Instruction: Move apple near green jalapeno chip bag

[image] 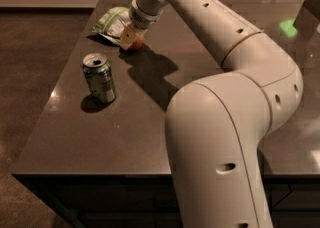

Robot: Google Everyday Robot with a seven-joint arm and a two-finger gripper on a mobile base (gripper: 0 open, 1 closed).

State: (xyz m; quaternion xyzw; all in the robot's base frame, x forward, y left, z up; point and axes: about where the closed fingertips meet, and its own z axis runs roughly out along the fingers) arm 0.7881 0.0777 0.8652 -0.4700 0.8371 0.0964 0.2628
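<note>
Spanning most of the view, a dark table [75,137] stands over brown floor [30,72] at left. Near the left edge is the green soda can [100,78], upright, with bare tabletop around it. At the far-left corner lies the green jalapeno chip bag [112,19]. Just right of it, the gripper [131,37] is opening to release the apple [139,44], low at the tabletop beside the bag. The robot arm [225,122] fills the right.

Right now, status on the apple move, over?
Gripper at far end of table, opening to release apple. Apple low beside green jalapeno chip bag. Soda can nearer, apart, not in the way.
</note>
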